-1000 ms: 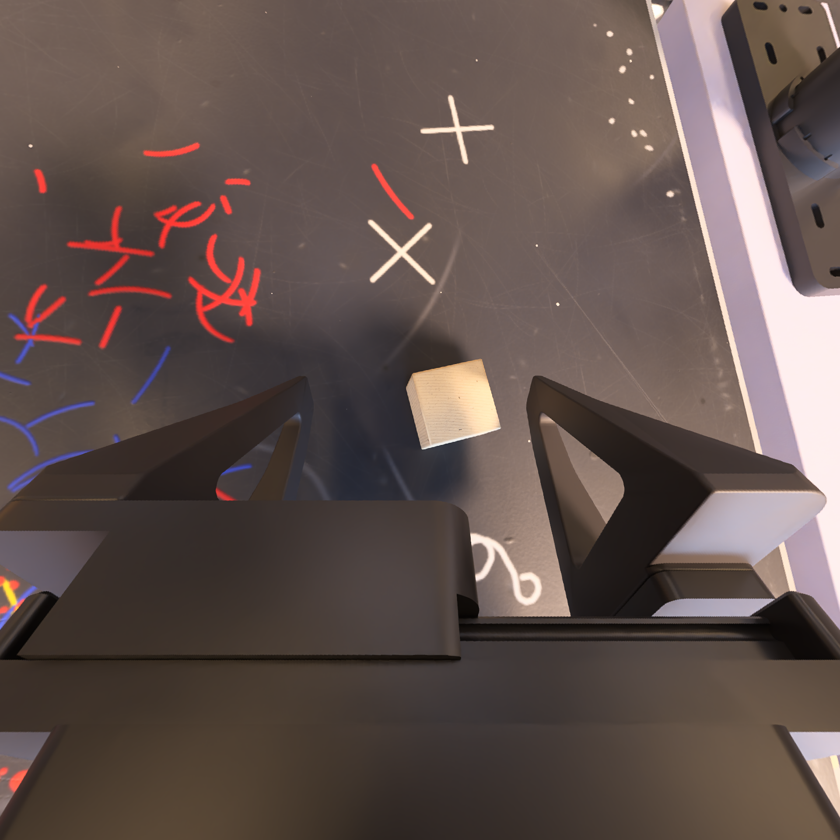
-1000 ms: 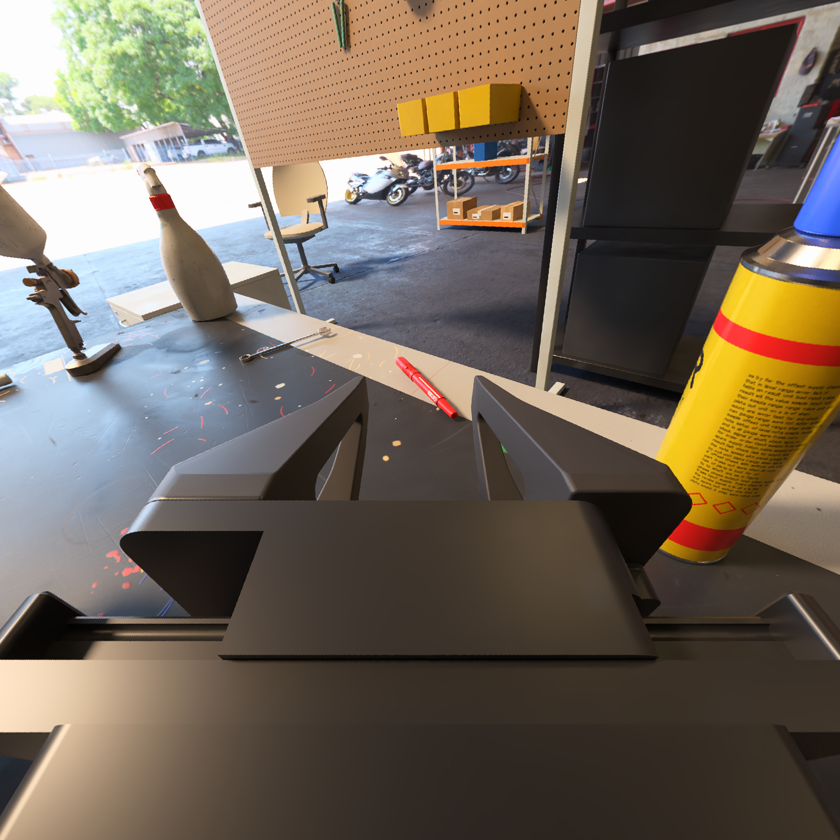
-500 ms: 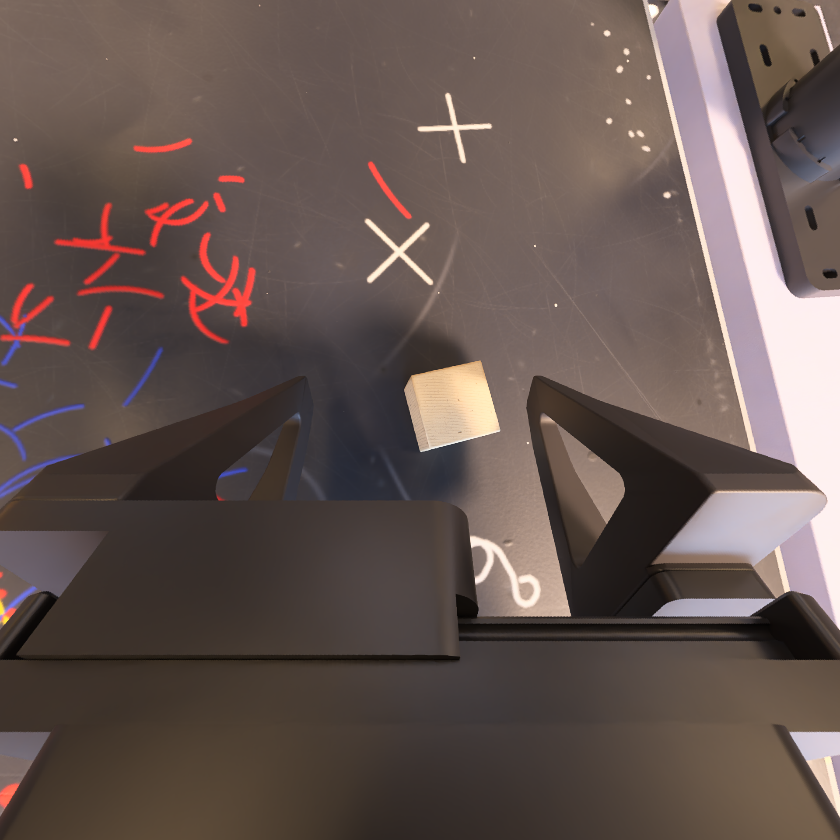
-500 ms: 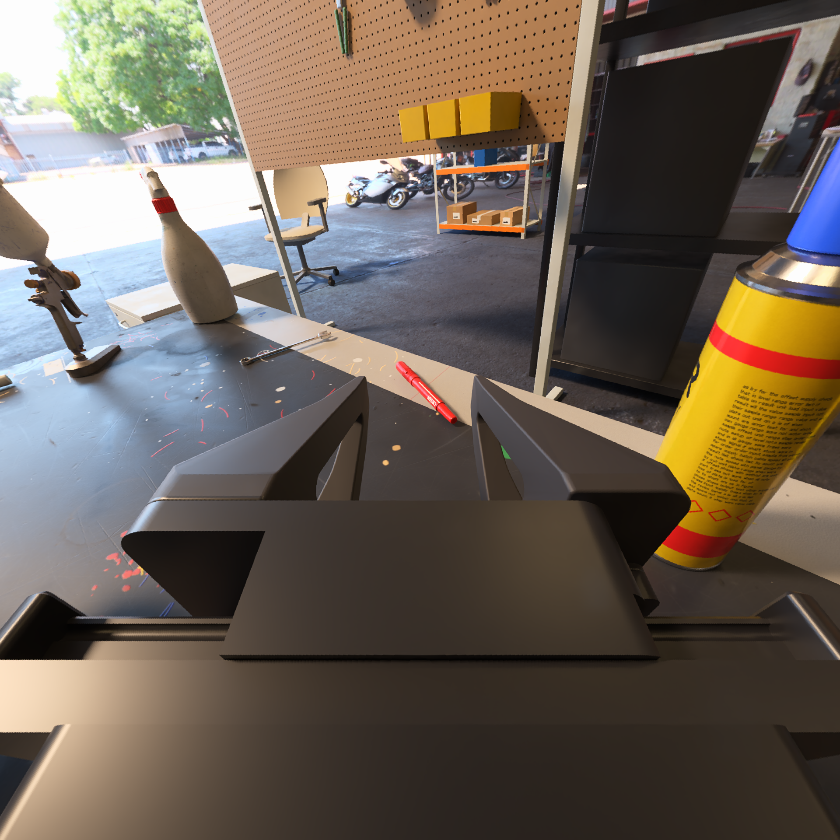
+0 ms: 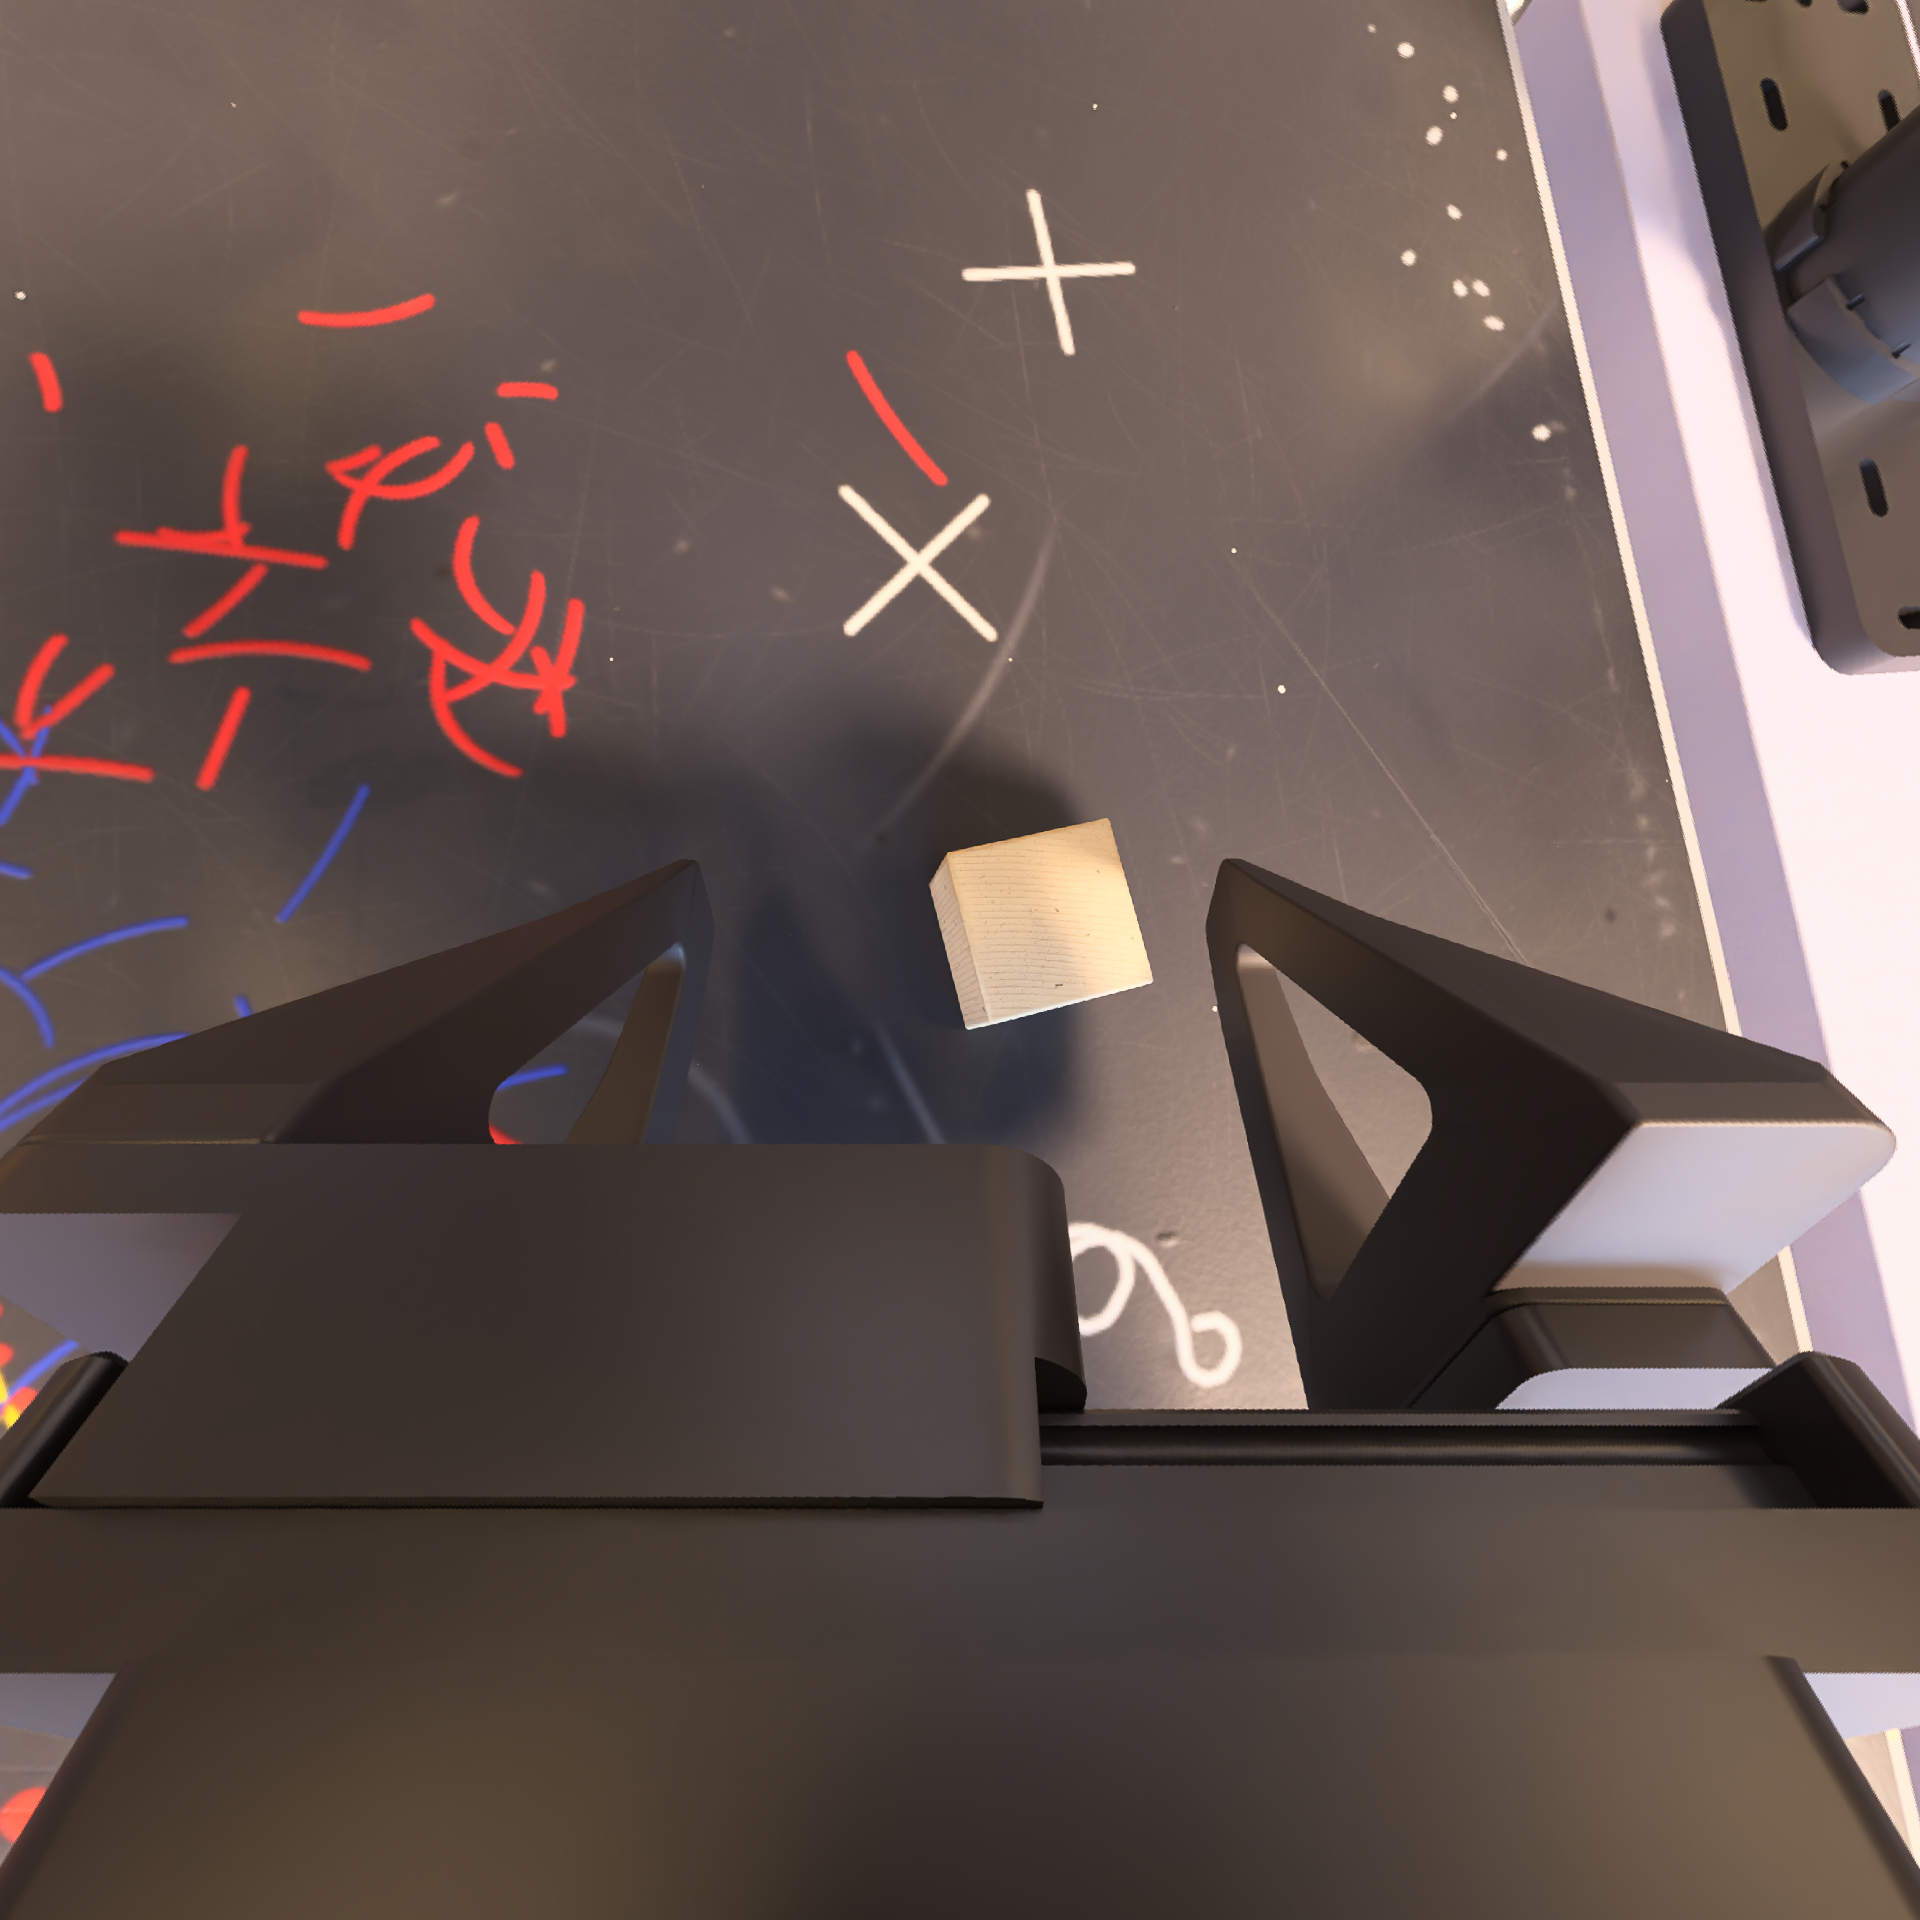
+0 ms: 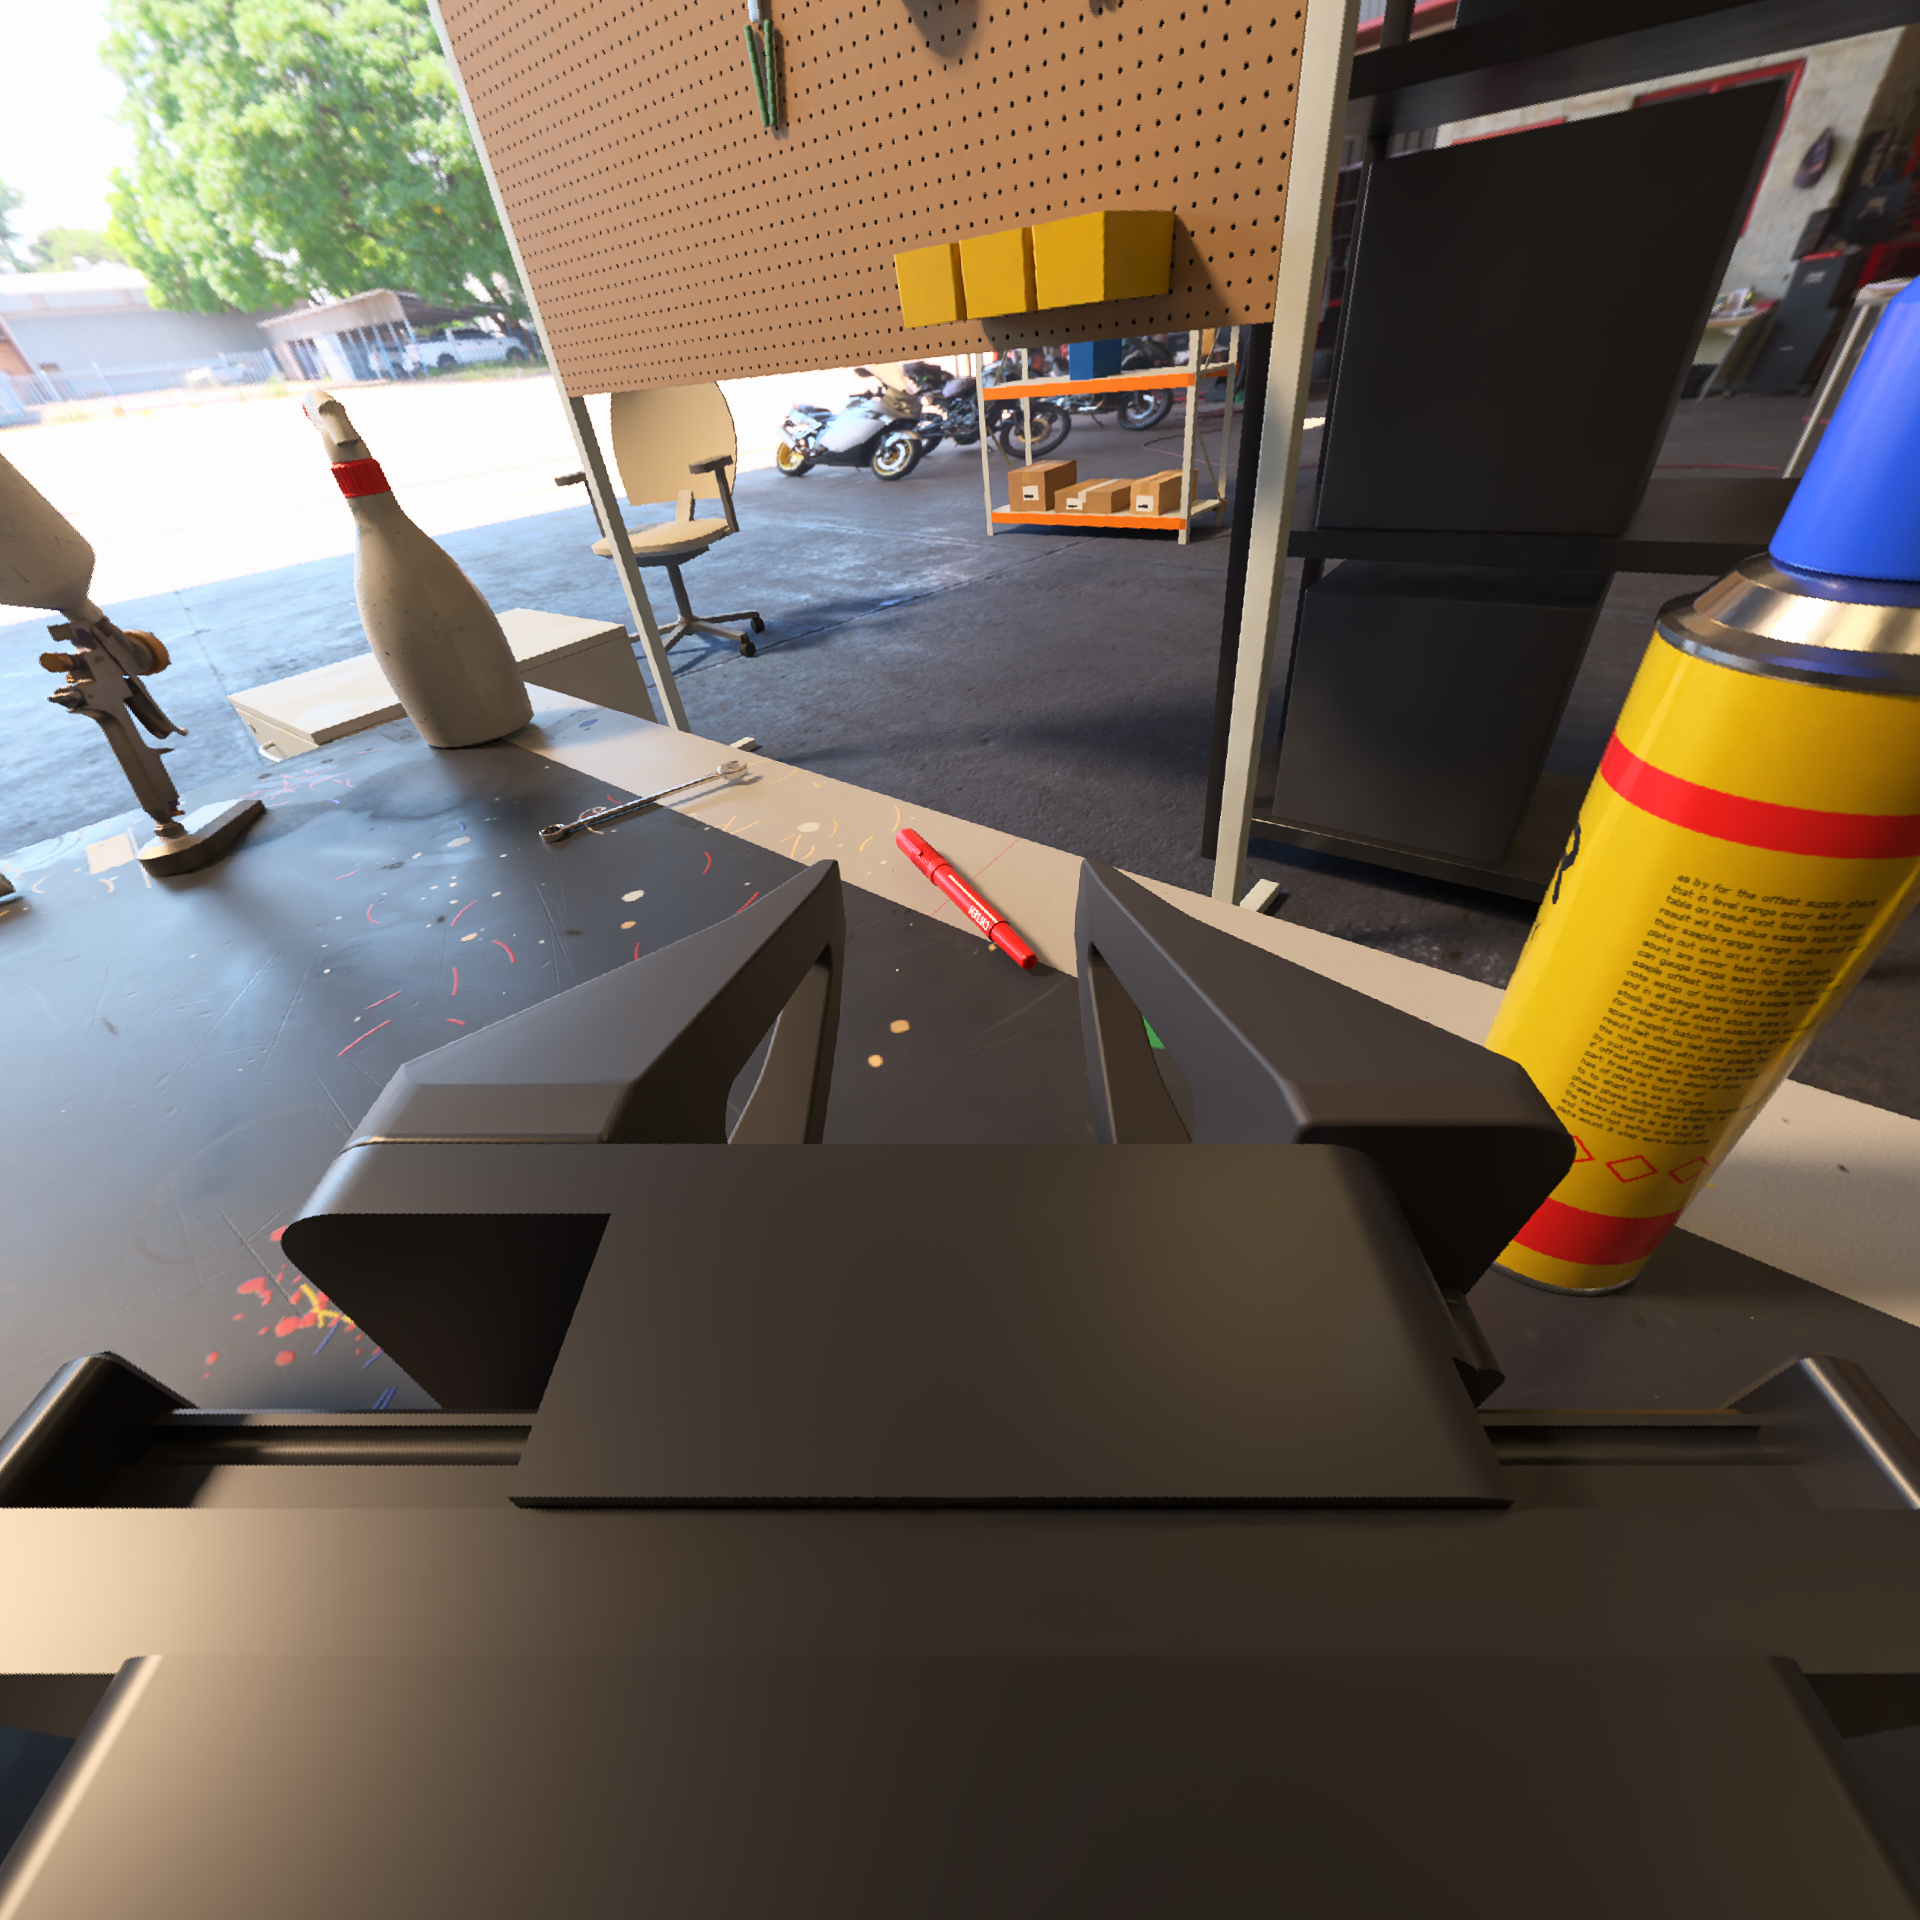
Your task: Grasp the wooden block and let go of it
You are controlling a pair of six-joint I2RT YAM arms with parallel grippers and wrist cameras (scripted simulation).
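The pale wooden block (image 5: 1039,925) lies on the dark scratched mat (image 5: 1247,520), seen from above in the left wrist view. My left gripper (image 5: 956,873) is open and hangs over it. The block sits in the gap between the two fingers, closer to the right one, and touches neither. My right gripper (image 6: 958,873) is empty, its fingers a narrow gap apart, and it faces along the table away from the block. The block does not show in the right wrist view.
A black arm mount (image 5: 1829,312) stands on the white strip beyond the mat's right edge. The right wrist view shows a yellow spray can (image 6: 1714,987) close on the right, a red marker (image 6: 966,899), a wrench (image 6: 644,802), a bowling pin (image 6: 426,613), a spray gun (image 6: 114,707) and a pegboard (image 6: 831,156).
The left gripper stays open over the block, with only a slight drift of the view. The right wrist view has tilted up a little.
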